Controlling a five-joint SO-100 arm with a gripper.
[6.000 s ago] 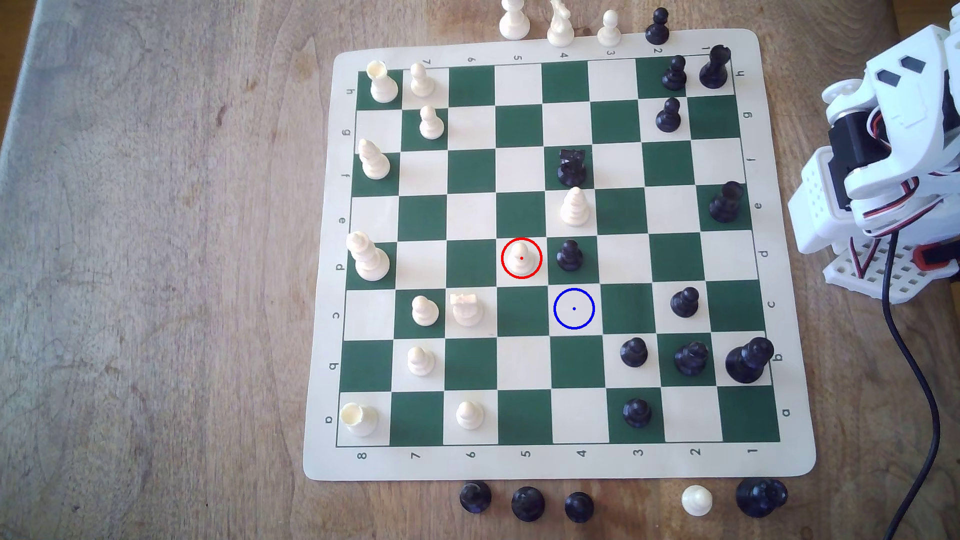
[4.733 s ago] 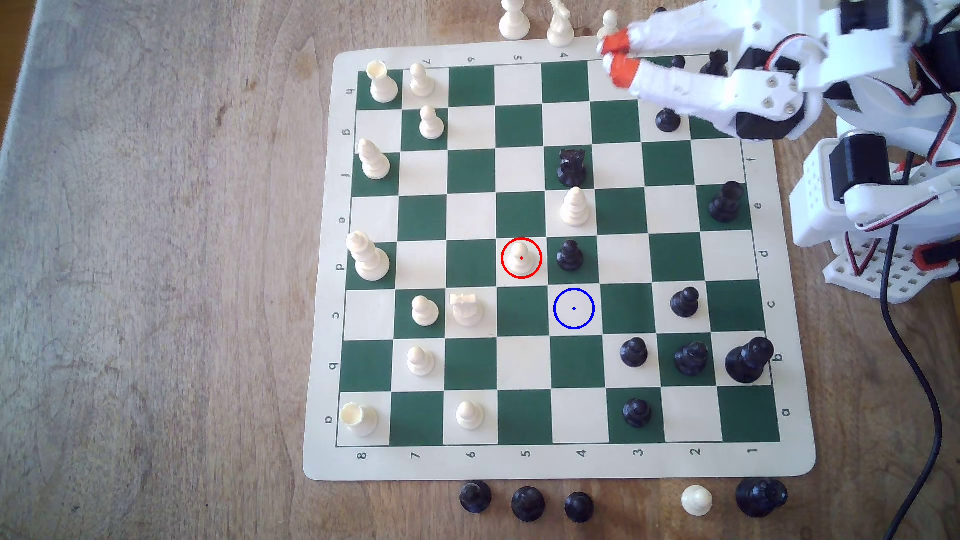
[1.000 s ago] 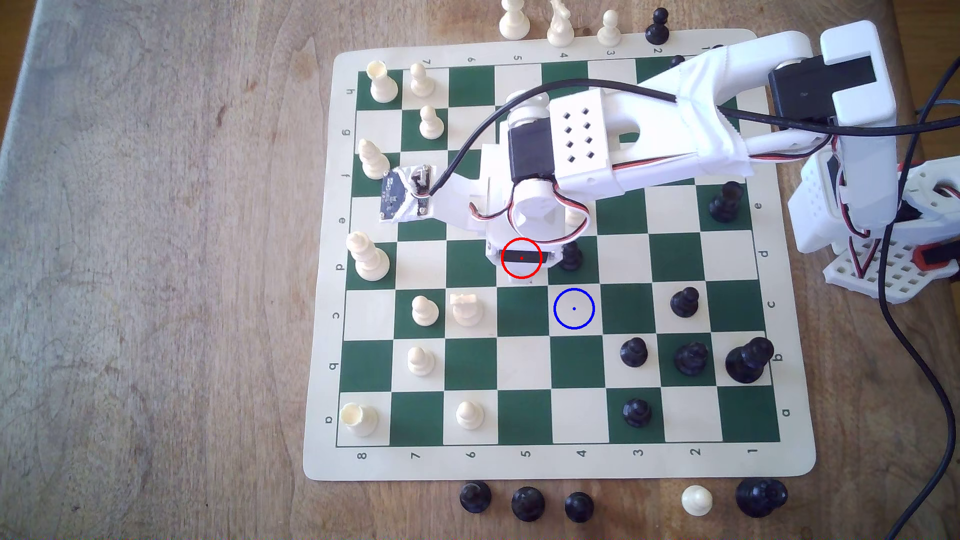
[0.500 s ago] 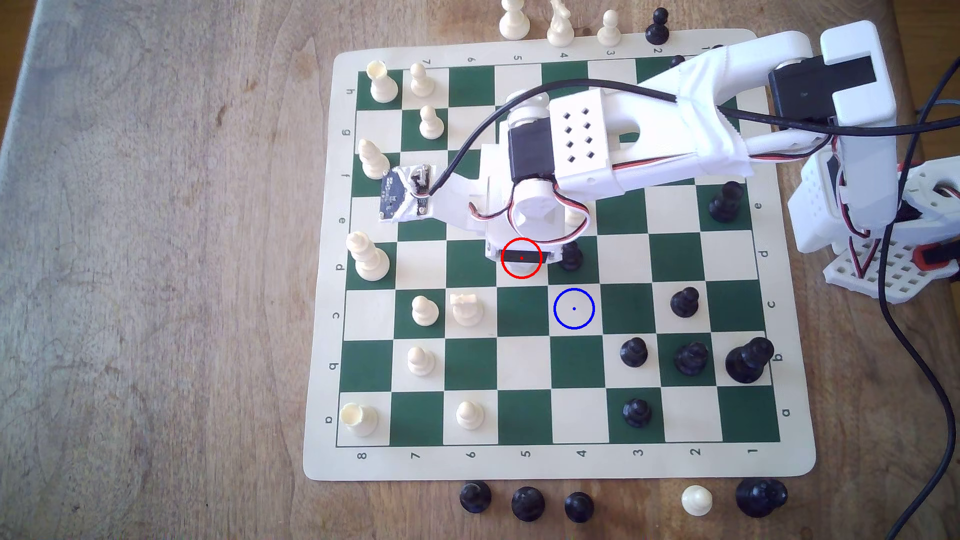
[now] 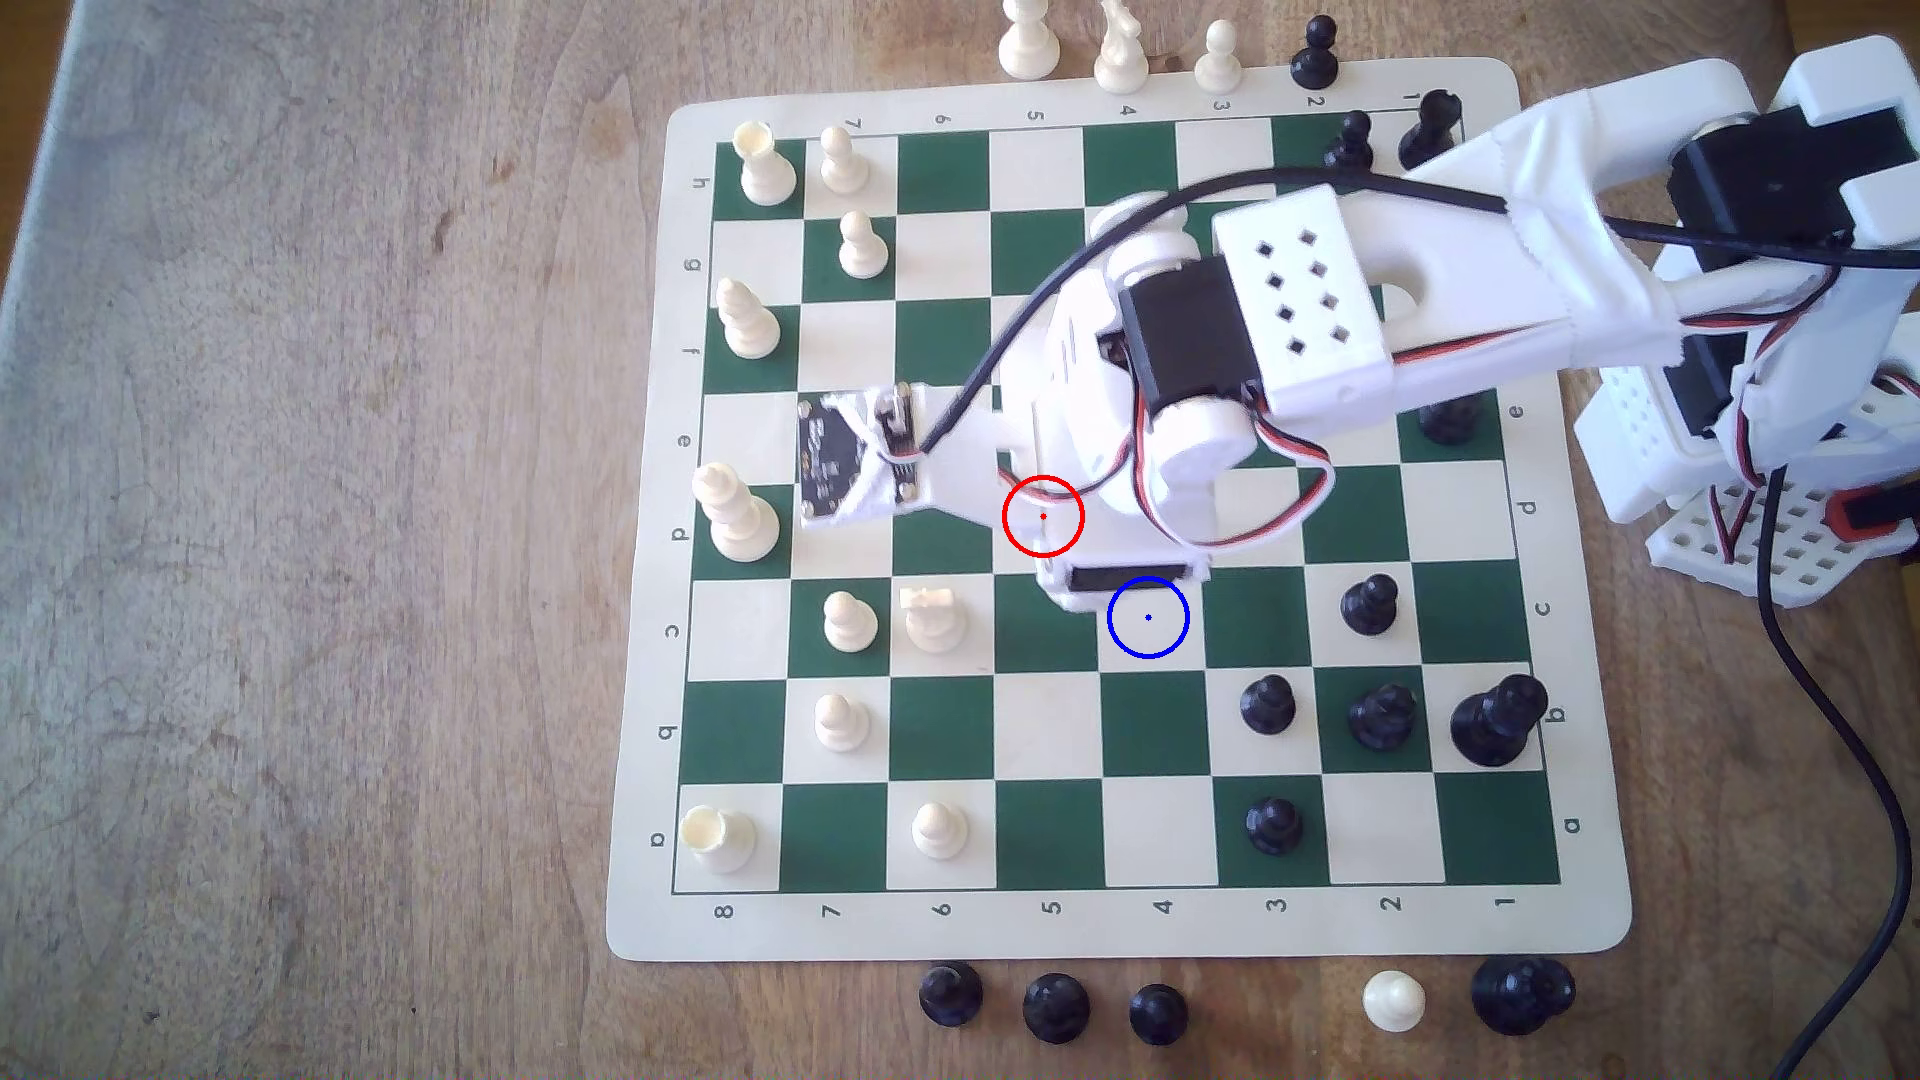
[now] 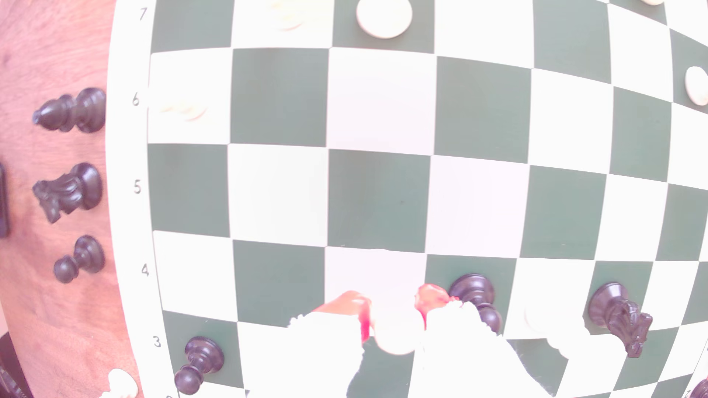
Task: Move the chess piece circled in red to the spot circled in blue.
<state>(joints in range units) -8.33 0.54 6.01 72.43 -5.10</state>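
From the wrist view, the gripper (image 6: 394,306) has its red-tipped jaws closed on the chess piece (image 6: 396,329), a washed-out cream pawn whose outline bleeds into the bright square beneath. In the exterior view the arm's wrist (image 5: 1132,436) hides the pawn and covers part of the spot (image 5: 1155,636), near the middle of the board (image 5: 644,914). A black pawn (image 6: 477,296) stands just beside one jaw.

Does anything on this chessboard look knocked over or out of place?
Nothing on the board looks toppled. The one piece off its square is the cream pawn, pinched in the robot's hand. A lone white pawn also sits among black pieces beside it.
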